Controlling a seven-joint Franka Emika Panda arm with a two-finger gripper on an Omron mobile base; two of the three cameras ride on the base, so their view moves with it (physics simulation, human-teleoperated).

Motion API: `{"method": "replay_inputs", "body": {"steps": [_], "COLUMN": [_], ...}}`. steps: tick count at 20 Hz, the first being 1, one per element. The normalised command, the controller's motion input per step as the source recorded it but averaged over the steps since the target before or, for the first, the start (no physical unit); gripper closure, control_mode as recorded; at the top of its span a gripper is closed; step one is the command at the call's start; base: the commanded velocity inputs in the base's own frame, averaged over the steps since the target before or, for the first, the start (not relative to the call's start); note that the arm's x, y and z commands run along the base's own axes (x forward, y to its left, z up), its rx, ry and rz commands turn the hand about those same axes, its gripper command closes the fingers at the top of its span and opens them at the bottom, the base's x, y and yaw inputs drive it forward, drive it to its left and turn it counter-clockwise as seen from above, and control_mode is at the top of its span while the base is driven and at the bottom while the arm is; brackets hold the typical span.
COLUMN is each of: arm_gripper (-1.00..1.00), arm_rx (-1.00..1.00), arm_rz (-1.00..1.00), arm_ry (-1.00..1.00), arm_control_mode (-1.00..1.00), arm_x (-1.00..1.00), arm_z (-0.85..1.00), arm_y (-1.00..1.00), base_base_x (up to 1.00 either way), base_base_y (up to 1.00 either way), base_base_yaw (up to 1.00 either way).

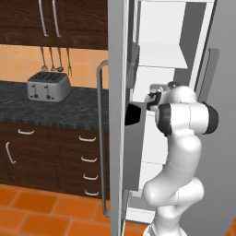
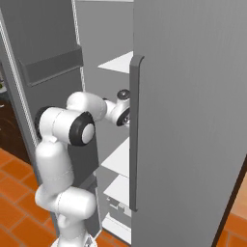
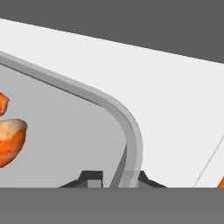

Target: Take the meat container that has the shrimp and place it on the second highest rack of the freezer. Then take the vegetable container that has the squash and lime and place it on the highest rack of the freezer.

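Closest to the hand camera, the grey rim of the container (image 3: 131,131) is pinched between the fingertips of the hand (image 3: 120,177), which is closed tight on that edge. Orange shrimp (image 3: 9,141) is seen lying inside the container at the left of that view. Behind the rim a white shelf (image 3: 166,92) of the freezer (image 1: 161,46) is spread. The arm is reached into the open freezer between its doors, and a toaster (image 1: 48,86) is set on the dark worktop (image 1: 69,108) to the left.
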Motion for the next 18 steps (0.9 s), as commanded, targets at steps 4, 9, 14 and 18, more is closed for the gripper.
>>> {"method": "replay_inputs", "body": {"steps": [4,9,14,18], "arm_gripper": [1.0,1.0,1.0,-1.0], "arm_rx": [0.0,0.0,0.0,0.0], "arm_rz": [0.0,0.0,0.0,0.0], "arm_ry": [0.0,0.0,0.0,0.0], "arm_control_mode": [-1.0,-1.0,-1.0,-1.0], "arm_x": [0.32,0.23,0.0,0.0], "arm_z": [-0.47,-0.2,0.0,0.0], "arm_y": [-0.1,0.0,0.0,0.0], "base_base_x": [0.0,0.0,0.0,0.0], "base_base_y": [0.0,0.0,0.0,0.0], "base_base_yaw": [0.0,0.0,0.0,0.0]}}
